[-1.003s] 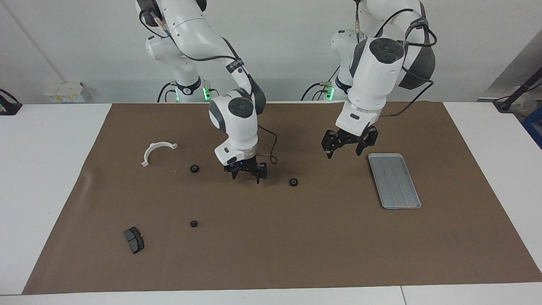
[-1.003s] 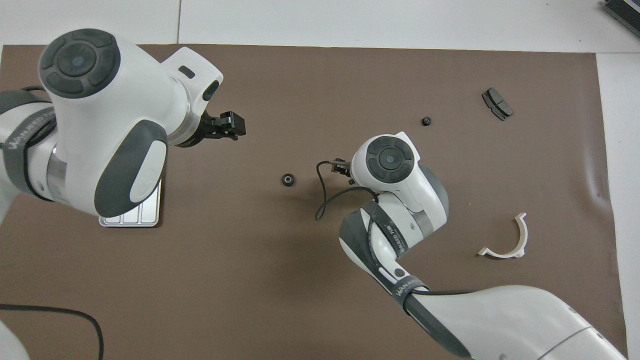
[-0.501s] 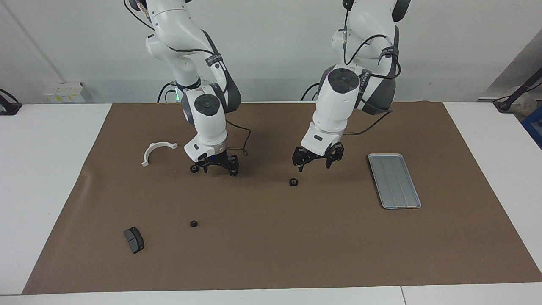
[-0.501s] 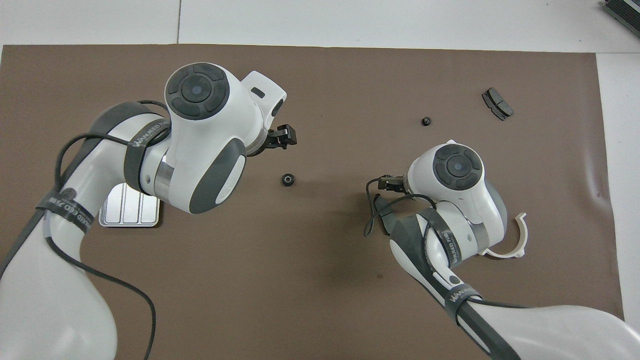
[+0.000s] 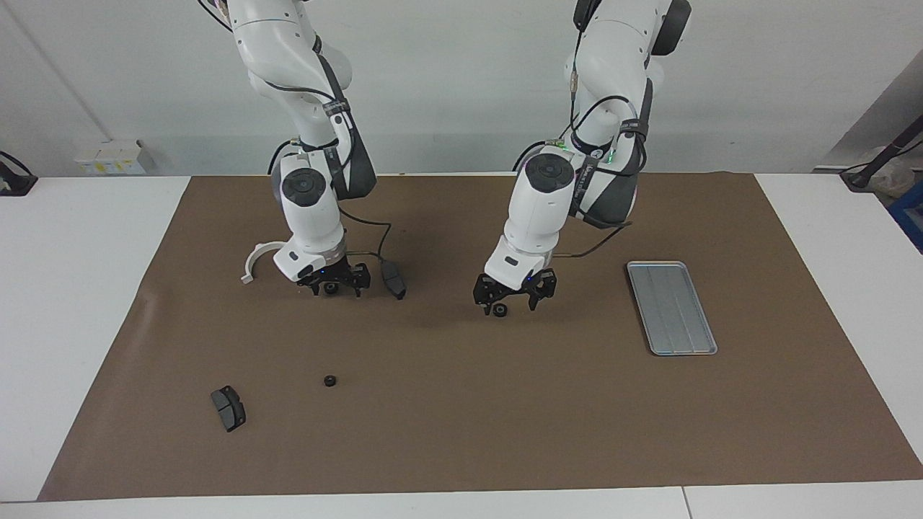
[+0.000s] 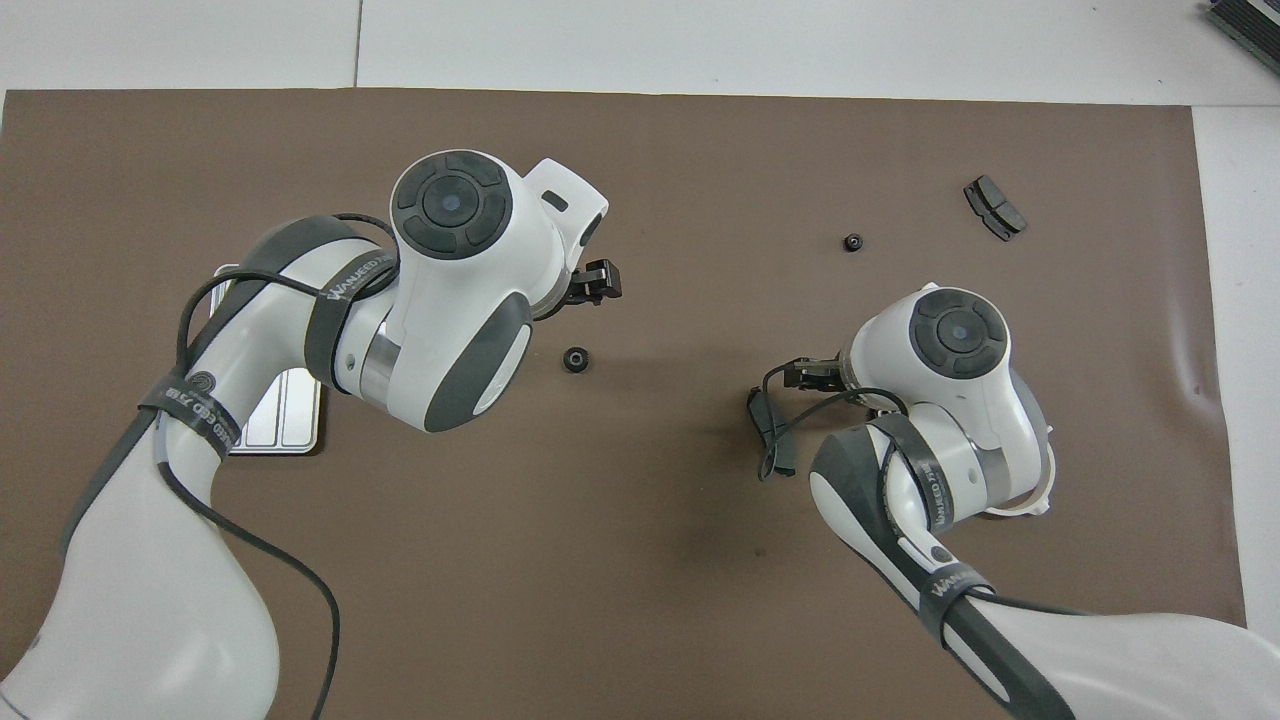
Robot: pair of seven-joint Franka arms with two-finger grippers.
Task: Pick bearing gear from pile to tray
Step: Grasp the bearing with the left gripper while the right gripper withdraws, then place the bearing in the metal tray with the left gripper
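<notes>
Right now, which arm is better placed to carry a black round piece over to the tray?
The left. Its open pincer is well above a black round piece, with the tray lying toward its own end of the table. The right pincer, also open, straddles another piece, much farther from the tray.

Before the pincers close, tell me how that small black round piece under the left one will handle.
The black round piece is probably stiff and light. Lying flat on the brown mat, it should not roll unless tipped on edge. Its roundness may let it slip from the left pincer.
</notes>
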